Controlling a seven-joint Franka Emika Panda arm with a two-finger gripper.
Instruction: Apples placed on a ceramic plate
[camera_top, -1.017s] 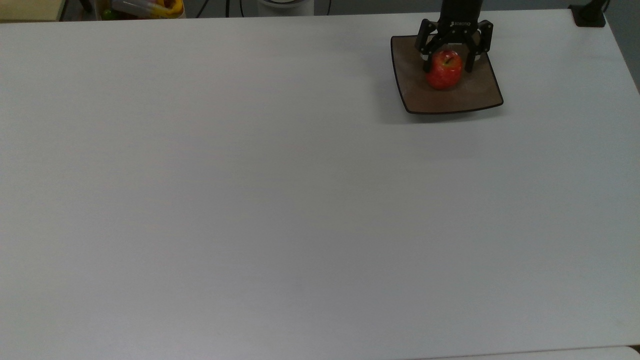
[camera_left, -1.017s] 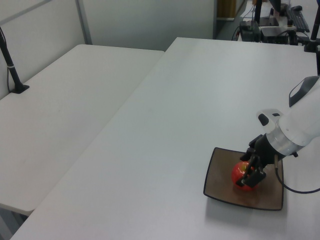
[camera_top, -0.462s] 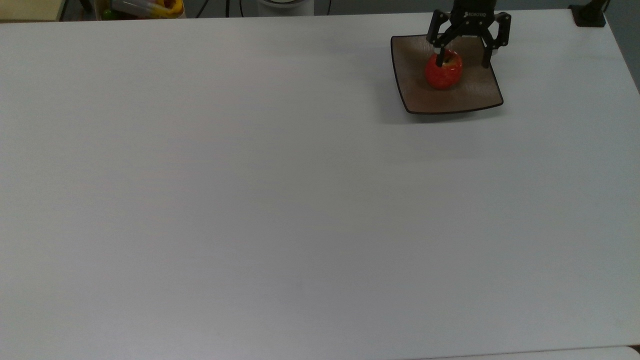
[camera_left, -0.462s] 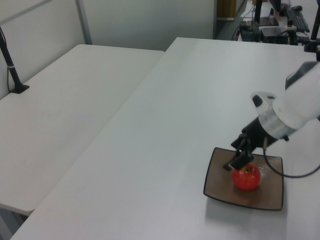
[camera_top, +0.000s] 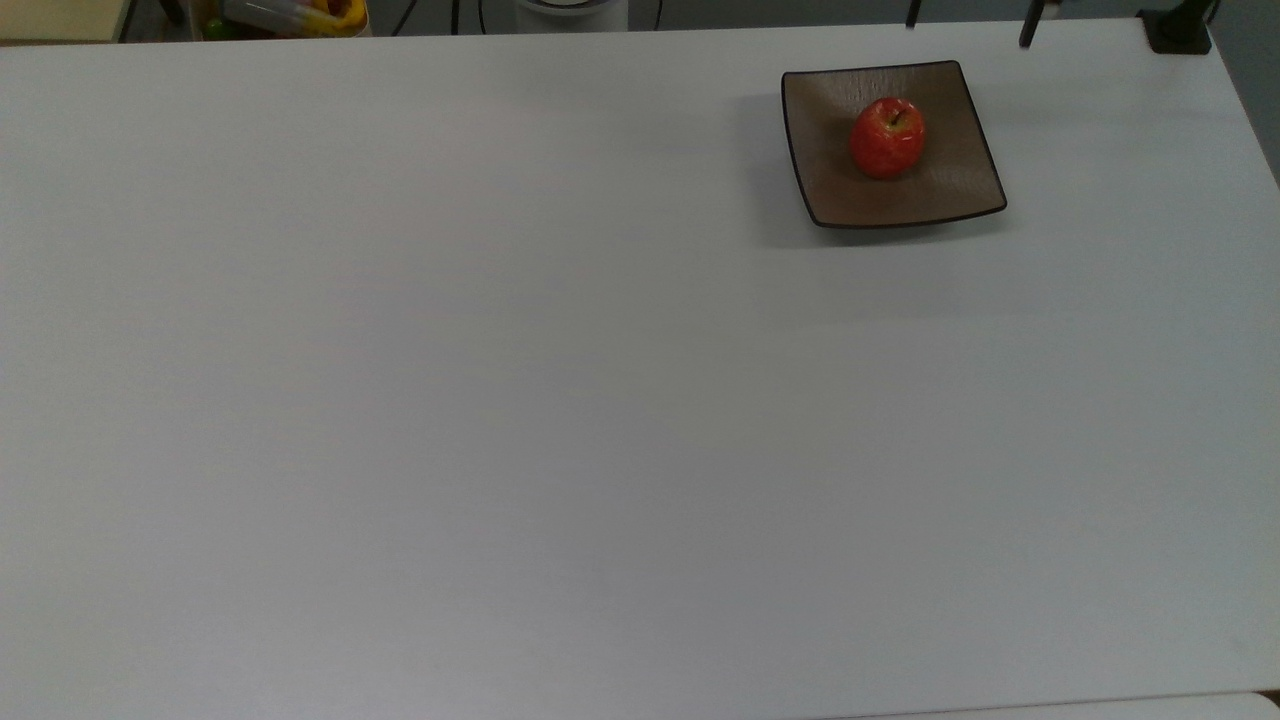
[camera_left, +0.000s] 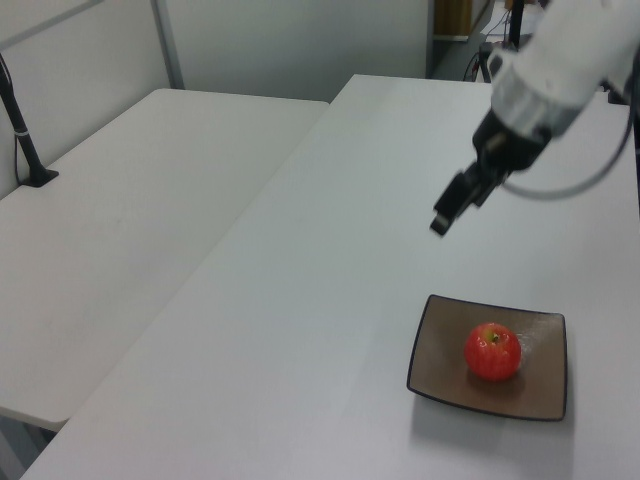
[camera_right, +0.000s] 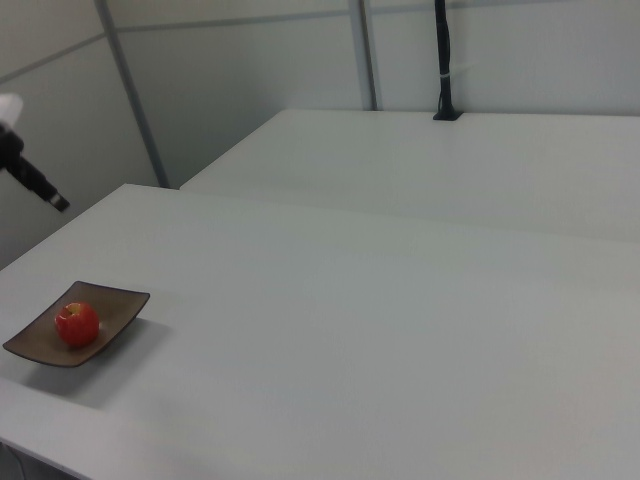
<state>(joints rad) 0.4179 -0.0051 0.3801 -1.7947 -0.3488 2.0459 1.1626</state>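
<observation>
The red apple (camera_top: 887, 138) rests upright near the middle of the square brown plate (camera_top: 835, 190), free of any contact. The plate sits near the top view's far right corner of the white table. In the top view only the two fingertips of my gripper (camera_top: 970, 22) show at the upper edge, wide apart and open, with nothing between them. The left view has the gripper (camera_left: 452, 208) hanging high above the table, up and to the left of the apple (camera_left: 492, 351) and plate (camera_left: 440, 330). In the right view the apple (camera_right: 77, 323) lies on the plate (camera_right: 115, 300) at lower left.
A black post base (camera_top: 1180, 30) stands at the top view's far right corner. A container of yellow items (camera_top: 290, 15) sits beyond the far edge. A second white table (camera_left: 120, 220) adjoins this one, with a black pole (camera_left: 22, 130) on it.
The gripper let go of the apple, lifted off the plate and drew back up and away. The apple stays on the plate.
</observation>
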